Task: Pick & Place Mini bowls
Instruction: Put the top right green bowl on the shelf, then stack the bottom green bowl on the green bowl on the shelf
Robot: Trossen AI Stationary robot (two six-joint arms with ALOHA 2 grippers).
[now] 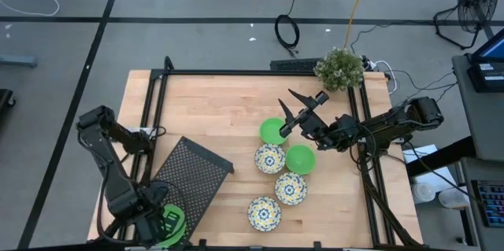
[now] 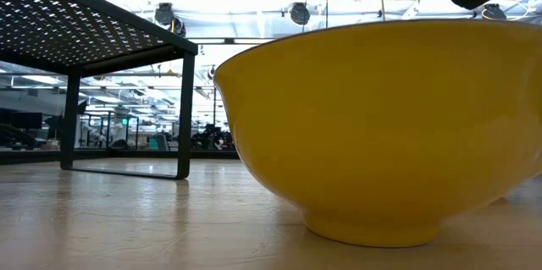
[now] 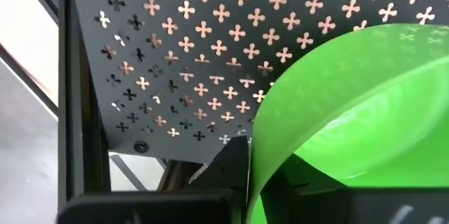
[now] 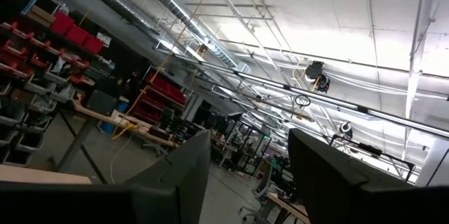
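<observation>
Gripping a green mini bowl [image 1: 172, 223] upright, its open face turned up, the left gripper [image 1: 161, 221] sits at the table's near left corner beside the black mesh tray [image 1: 191, 174]. Its fingers are closed on the bowl's rim. Five more bowls rest upright mid-table: two green [image 1: 272, 131] [image 1: 300, 159] and three floral [image 1: 269, 159] [image 1: 290, 189] [image 1: 264, 213]. Hovering over the farther green bowl, the right gripper [image 1: 290, 106] has its fingers spread apart, holding nothing
</observation>
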